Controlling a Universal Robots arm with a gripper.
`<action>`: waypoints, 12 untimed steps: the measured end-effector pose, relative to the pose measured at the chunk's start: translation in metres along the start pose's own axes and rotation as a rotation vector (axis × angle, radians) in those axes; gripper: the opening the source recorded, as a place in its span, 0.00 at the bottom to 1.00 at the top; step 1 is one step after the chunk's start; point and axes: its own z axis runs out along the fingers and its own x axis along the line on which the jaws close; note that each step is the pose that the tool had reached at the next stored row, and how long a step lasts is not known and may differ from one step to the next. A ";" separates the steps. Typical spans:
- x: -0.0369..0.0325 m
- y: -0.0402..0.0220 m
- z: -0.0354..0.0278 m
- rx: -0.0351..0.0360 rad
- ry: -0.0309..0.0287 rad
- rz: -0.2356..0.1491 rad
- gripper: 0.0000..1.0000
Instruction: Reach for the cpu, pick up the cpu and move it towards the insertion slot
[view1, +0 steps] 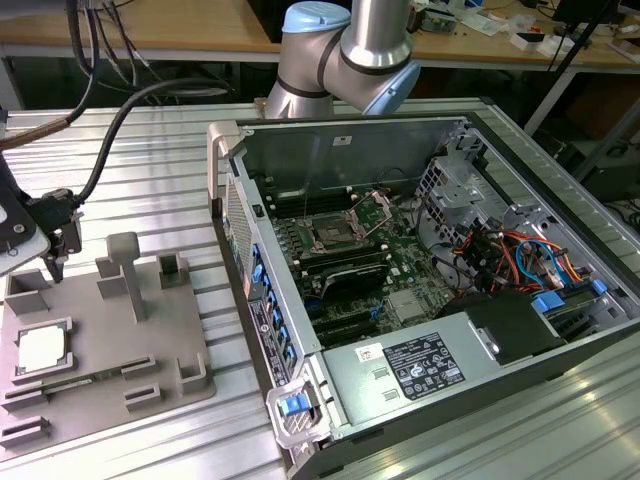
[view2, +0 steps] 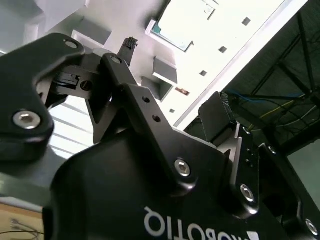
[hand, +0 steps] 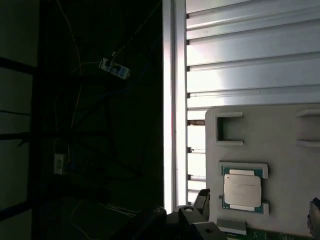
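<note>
From my station, the gripper (view1: 58, 255) hangs just above a grey fixture plate (view1: 105, 338) at the exterior view's left. It is released. The cpu (view1: 42, 348) is not in it. The chip lies flat on the plate at about 6 o'clock from the gripper in the exterior view, near it but apart. It is a small square with a pale silvery metal top and a thin green rim, which shows best in the first wrist view (hand: 242, 190). It is seated inside a raised square nest (hand: 243, 166) on the plate. A long thin green board (view1: 100, 377) lies on the plate just beside that nest. Out at 3 o'clock, well apart from the gripper, an opened computer case (view1: 340, 140) lies on the ribbed metal tabletop (view1: 150, 140). Inside it is a green circuit board (view1: 400, 262) that carries the insertion slot (view1: 330, 235), a shiny metal frame with a dark centre. Further toward 3 o'clock in the case are red, orange and blue cables (view1: 510, 255). At its 7 o'clock corner sits a boxed power supply (view1: 365, 378).
</note>
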 end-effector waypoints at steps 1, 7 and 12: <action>0.0010 -0.0008 0.0025 0.0000 0.0000 -0.005 0.78; 0.0043 -0.0030 0.0178 0.0004 0.0007 -0.027 0.78; 0.0042 -0.0109 0.0324 0.0005 0.0015 -0.037 0.78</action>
